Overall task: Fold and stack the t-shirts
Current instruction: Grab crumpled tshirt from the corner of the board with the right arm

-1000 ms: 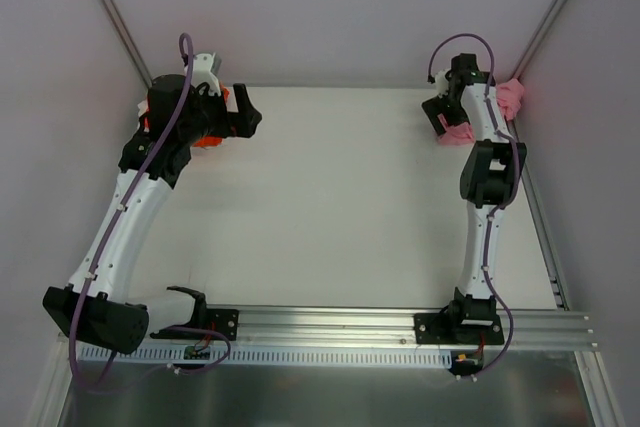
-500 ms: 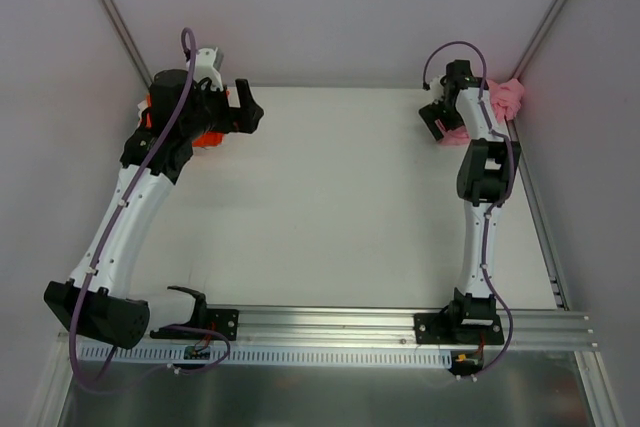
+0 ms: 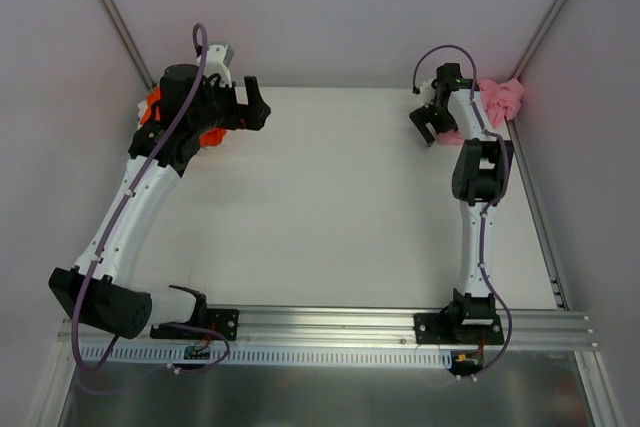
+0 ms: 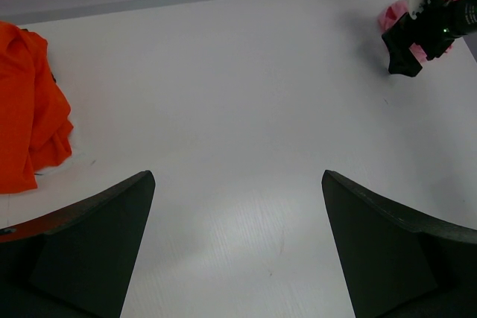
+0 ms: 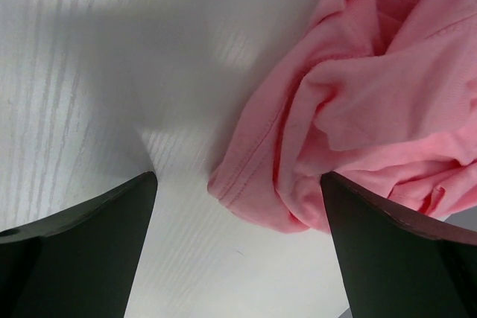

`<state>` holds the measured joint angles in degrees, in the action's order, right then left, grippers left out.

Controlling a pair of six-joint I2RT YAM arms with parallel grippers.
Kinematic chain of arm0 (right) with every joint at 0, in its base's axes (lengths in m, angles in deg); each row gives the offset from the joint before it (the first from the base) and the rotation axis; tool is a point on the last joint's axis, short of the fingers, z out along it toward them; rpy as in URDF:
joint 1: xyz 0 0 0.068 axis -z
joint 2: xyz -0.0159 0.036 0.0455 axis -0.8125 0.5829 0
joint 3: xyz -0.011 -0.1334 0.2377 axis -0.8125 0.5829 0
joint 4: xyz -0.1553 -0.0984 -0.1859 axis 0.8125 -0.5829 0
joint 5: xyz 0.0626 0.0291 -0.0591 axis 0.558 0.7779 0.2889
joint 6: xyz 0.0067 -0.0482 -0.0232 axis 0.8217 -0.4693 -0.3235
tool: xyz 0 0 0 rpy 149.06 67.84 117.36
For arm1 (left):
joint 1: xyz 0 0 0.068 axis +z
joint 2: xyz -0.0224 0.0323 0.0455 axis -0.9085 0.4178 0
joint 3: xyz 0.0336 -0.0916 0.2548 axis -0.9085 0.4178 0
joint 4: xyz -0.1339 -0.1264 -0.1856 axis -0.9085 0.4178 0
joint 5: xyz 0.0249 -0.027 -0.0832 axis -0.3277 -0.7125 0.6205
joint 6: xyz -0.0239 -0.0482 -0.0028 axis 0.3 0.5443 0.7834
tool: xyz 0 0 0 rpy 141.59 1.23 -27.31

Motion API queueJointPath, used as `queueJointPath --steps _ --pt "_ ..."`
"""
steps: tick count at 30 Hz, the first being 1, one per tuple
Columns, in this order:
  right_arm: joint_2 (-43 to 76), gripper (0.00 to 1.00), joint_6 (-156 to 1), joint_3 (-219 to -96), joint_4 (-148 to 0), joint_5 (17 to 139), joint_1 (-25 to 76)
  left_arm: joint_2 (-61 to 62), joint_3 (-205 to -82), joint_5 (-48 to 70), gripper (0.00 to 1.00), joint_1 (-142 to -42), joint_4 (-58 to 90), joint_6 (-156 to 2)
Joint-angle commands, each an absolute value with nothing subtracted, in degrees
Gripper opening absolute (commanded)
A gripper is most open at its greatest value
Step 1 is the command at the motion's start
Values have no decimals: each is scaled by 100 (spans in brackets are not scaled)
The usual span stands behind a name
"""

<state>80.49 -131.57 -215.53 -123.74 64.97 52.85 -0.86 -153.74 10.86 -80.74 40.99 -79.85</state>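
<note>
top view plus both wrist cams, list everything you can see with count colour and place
pink shirt: one, light pink, crumpled in the far right corner of the table
orange shirt: one, bright orange, crumpled at the far left edge, partly hidden under the left arm
table: one, white, bare across the middle
rail: one, silver, along the near edge, holding both arm bases
left arm: one, white and black, reaching to the far left
right arm: one, white and black, reaching to the far right
left claw: one, black, open, beside the orange shirt
right claw: one, black, open, at the pink shirt's edge
</note>
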Motion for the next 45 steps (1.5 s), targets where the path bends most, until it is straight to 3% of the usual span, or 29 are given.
queueJointPath --steps 1,14,17,19,20,22,23,25,33,45 --pt "8193 99 -13282 -21686 -12291 6331 5268 -81 -15647 988 99 -8147 3974 -8124" --pt "8483 99 -13195 -21827 -11693 5461 5329 -134 -15682 786 99 -8218 4150 -8089" --pt "8474 91 -13186 -21818 -11754 5522 5373 -125 -15656 751 99 -8227 4132 -8063" --pt "8474 74 -13186 -21819 -11798 5557 5399 -116 -15656 751 99 -8253 4106 -8054" --pt "8474 57 -13177 -21827 -11824 5566 5417 -116 -15647 742 99 -8262 4097 -8054" --pt "8457 40 -13133 -21818 -11877 5584 5408 -99 -15647 742 99 -8270 4079 -8036" --pt "8457 23 -13107 -21810 -11903 5619 5408 -90 -15647 751 99 -8271 4088 -8036" --pt "8448 2 -13045 -21792 -11939 5628 5417 -55 -15682 786 99 -8279 4079 -8054" --pt "7834 0 -12729 -21626 -12254 6391 5575 -63 -15691 786 99 -8306 4036 -8071" --pt "4679 0 -12140 -20483 -13054 7904 4996 50 -15111 1321 99 -8314 3350 -8142"
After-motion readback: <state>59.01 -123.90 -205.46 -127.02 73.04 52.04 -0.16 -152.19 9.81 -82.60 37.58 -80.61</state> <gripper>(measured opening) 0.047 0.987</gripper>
